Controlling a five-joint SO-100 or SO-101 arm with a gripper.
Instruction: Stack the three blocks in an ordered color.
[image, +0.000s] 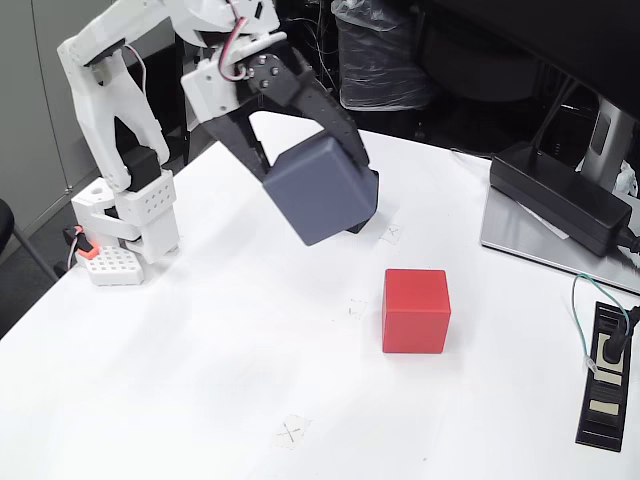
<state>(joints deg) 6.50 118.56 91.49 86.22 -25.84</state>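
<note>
My gripper (312, 172) is shut on the slate grey block (318, 192), with one black finger on its left side and one on its upper right edge. The block hangs tilted above the white table (200, 380), just above centre in the fixed view. A black block (368, 203) peeks out from behind the grey one at its right side, resting on the table. I cannot tell whether the two touch. The red block (415, 311) sits alone on the table, to the right and nearer the camera.
The arm's white base (140, 215) stands at the table's left edge beside a small white perforated block (108, 266). A long black power brick (560, 196) lies on a grey plate at the right. A black strip with cables (605, 378) lies at the right edge. Faint X marks (290, 431) dot the table.
</note>
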